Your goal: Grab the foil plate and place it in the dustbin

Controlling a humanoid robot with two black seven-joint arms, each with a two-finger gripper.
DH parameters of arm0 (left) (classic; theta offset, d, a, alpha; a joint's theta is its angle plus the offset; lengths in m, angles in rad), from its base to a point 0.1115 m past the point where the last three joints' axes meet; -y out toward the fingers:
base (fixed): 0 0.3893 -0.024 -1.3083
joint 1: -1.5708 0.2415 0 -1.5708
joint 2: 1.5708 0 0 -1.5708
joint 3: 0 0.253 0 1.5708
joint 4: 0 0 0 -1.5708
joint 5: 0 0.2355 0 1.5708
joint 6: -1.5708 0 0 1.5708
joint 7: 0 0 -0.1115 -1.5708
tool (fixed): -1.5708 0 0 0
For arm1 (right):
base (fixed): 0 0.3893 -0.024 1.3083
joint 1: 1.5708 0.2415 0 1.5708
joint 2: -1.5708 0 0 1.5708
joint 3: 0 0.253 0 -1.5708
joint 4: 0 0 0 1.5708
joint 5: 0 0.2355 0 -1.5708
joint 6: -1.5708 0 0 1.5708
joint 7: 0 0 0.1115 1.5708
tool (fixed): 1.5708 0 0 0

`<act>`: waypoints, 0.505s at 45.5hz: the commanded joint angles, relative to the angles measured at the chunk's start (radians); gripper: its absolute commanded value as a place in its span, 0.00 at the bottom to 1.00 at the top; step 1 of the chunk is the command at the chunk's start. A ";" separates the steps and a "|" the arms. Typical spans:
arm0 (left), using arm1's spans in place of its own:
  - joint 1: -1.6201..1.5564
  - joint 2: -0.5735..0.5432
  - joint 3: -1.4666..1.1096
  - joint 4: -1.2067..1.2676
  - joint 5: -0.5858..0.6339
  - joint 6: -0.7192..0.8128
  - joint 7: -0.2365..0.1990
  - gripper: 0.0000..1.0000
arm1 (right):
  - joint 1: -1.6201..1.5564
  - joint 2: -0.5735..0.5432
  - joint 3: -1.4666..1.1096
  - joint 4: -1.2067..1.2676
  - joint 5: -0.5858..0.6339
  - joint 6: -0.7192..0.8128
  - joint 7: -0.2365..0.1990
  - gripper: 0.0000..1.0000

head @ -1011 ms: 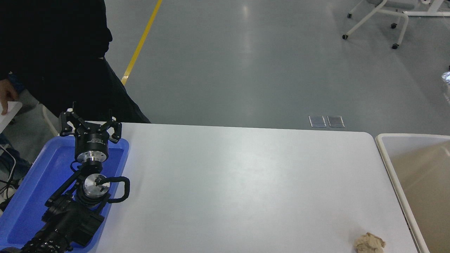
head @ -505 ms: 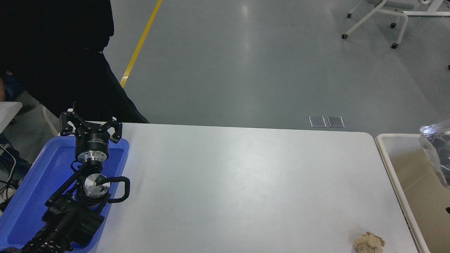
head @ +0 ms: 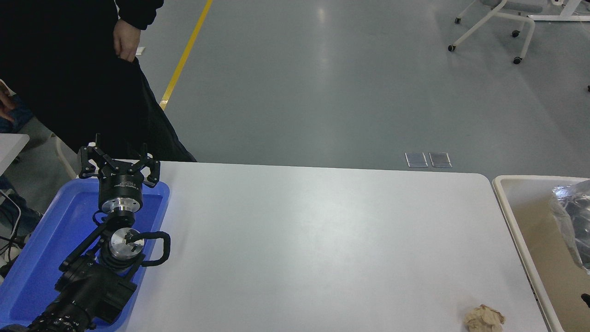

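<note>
Head view: the foil plate (head: 570,216) hangs at the right edge of the frame, directly over the dustbin (head: 518,221), long axis near vertical. Its holder is hidden. The left gripper (head: 117,162) rests parked, fingers spread.

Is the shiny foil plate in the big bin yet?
Not yet. The foil plate shows over the dustbin at the picture's right edge.

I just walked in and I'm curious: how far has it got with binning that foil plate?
The pickup looks done: the foil plate is off the white table and hangs at the right edge over the dustbin, with something dark, presumably the right gripper, behind it. Left to do: letting it go into the bin. The left gripper sits over the blue tray.
</note>
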 commanded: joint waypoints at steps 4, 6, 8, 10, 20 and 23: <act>0.000 0.000 0.000 0.000 0.000 -0.001 0.000 0.99 | -0.025 0.002 0.025 -0.002 0.000 0.039 0.013 0.34; 0.000 0.000 0.000 0.000 0.000 -0.001 0.001 0.99 | -0.028 -0.001 0.034 -0.002 0.000 0.040 0.013 0.59; 0.000 0.000 0.000 0.000 0.000 -0.001 0.001 0.99 | -0.030 -0.006 0.037 -0.002 0.000 0.048 0.013 1.00; 0.000 0.000 0.000 -0.001 0.000 -0.001 0.000 0.99 | -0.030 -0.013 0.037 -0.002 -0.001 0.053 0.015 1.00; 0.000 0.000 0.000 0.000 0.000 -0.001 0.000 0.99 | -0.004 -0.061 0.025 -0.001 -0.003 0.057 0.015 1.00; 0.000 0.000 0.000 0.000 0.000 -0.001 0.001 0.99 | 0.024 -0.075 0.022 0.001 -0.004 0.074 0.015 1.00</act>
